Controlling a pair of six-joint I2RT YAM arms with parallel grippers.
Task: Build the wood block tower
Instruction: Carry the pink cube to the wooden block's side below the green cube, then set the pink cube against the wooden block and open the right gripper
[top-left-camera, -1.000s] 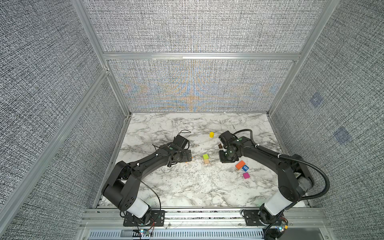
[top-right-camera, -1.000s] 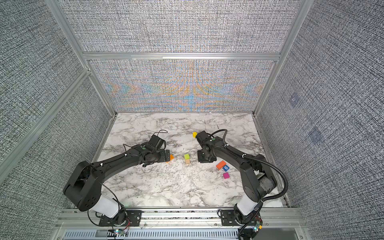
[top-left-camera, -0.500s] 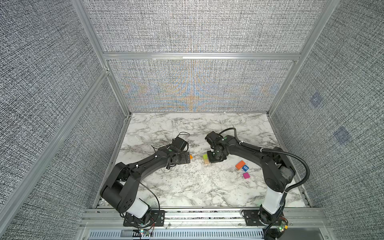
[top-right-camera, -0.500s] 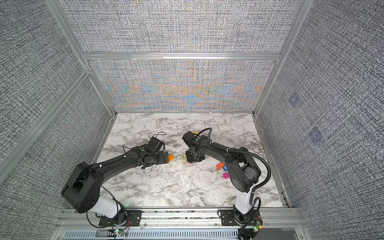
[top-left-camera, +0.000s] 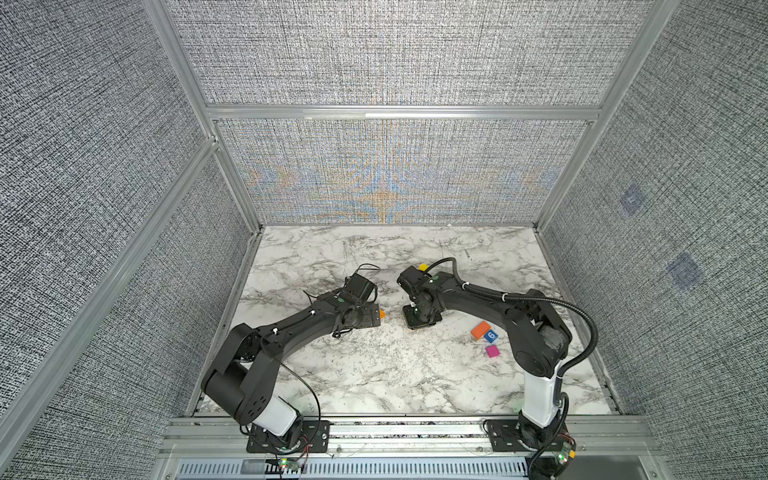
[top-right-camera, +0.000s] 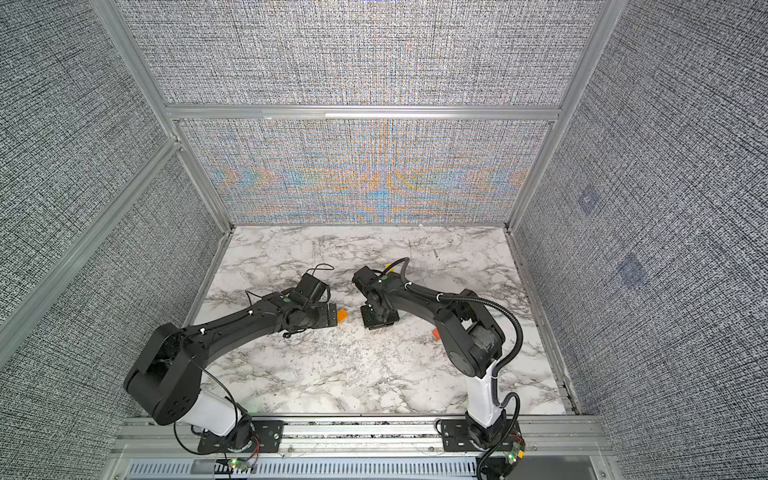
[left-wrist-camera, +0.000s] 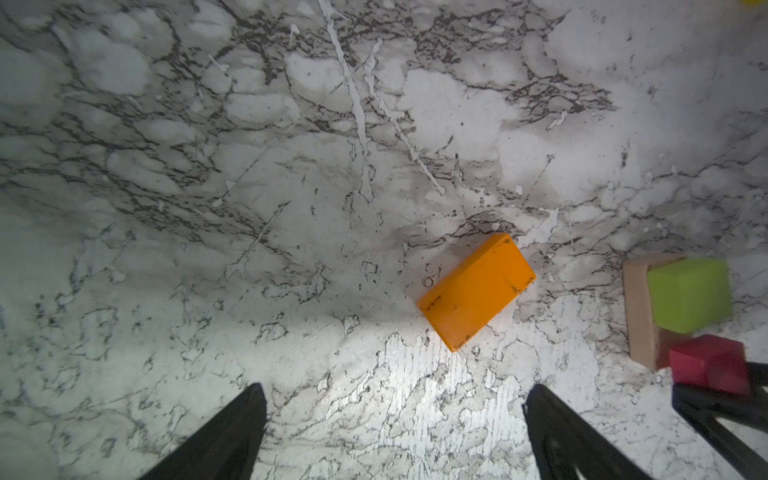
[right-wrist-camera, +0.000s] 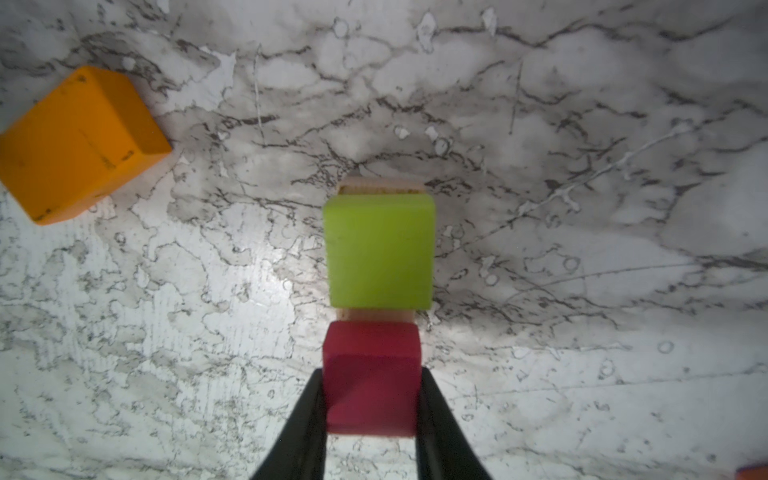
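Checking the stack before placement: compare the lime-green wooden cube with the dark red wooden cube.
Colour: the lime-green wooden cube is bright green, the dark red wooden cube deep red. State: the green cube sits free on the flat tan wooden block; the red cube is clamped in the right tool. Both are small painted cubes of similar size.

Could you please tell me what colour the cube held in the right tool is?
Deep magenta-red: the small wooden cube shows best in the right wrist view.
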